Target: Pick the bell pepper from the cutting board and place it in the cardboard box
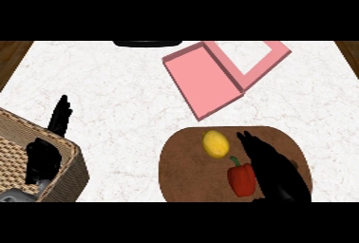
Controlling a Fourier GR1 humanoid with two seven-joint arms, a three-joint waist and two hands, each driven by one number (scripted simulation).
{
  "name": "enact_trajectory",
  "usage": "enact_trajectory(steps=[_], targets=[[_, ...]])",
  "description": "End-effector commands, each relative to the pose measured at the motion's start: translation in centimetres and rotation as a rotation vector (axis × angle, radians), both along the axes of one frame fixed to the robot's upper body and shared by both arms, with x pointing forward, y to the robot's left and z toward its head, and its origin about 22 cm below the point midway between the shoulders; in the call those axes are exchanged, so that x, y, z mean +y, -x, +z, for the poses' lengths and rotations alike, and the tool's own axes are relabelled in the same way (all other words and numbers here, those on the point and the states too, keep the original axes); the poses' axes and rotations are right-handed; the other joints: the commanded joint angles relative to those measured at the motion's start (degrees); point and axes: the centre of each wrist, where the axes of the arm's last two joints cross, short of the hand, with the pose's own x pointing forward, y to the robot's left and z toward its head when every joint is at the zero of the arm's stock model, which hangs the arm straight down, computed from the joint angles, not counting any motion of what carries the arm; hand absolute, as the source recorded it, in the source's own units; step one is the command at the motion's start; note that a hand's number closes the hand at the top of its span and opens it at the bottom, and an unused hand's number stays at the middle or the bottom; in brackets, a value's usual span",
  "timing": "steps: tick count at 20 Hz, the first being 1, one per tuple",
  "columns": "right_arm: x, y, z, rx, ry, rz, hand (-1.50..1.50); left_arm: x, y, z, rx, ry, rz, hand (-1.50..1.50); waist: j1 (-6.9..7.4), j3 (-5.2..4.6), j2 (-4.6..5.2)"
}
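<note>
Right hand (pixel 277 168) just beside the pepper (pixel 242 179), fingers straight, grasping nothing; curl around it, clear of the lemon (pixel 216 143); left hand (pixel 56 121) resting, released

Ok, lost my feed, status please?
Right hand open, beside bell pepper on cutting board. Left hand open, resting at left. Pepper not yet grasped. Lemon alongside; pink box ahead.

on the white table (pixel 112 85) a round brown cutting board (pixel 186 180) carries a red bell pepper (pixel 242 179) and a yellow lemon (pixel 216 143). the right hand (pixel 270 161) lies just beside the pepper, fingers straight. the pink box (pixel 207 80) sits beyond; the left hand (pixel 60 116) rests over a wicker basket (pixel 67 175).
</note>
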Motion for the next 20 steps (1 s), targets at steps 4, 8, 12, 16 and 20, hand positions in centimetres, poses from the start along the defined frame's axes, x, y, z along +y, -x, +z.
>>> enact_trajectory(steps=[4, 8, 12, 16, 20], targets=[[1.3, 1.2, -0.7, 0.016, 0.039, -0.040, -1.50, 1.0, 0.6, -0.9, 0.094, -0.025, -0.058, 0.00, 0.00, -0.36, 0.24], [0.2, 0.8, -1.9, 0.028, 0.028, -0.053, -1.50, 1.5, 1.3, -0.5, 0.107, -0.020, -0.061, 0.00, 0.17, -0.33, 0.21], [0.0, -1.3, -2.0, 0.022, 0.021, -0.046, -1.50, 1.4, -0.2, -0.7, 0.095, -0.013, -0.057, 0.00, 0.06, -0.34, 0.35], [0.9, -1.5, -2.4, 0.037, 0.043, -0.047, -1.50, 1.4, 0.0, -1.2, 0.093, -0.017, -0.055, 0.00, 0.14, -0.35, 0.31], [1.5, 0.2, -4.7, 0.061, 0.067, -0.035, -1.50, 0.3, 0.8, -0.1, 0.094, -0.029, -0.064, 0.00, 0.15, -0.31, 0.21]])
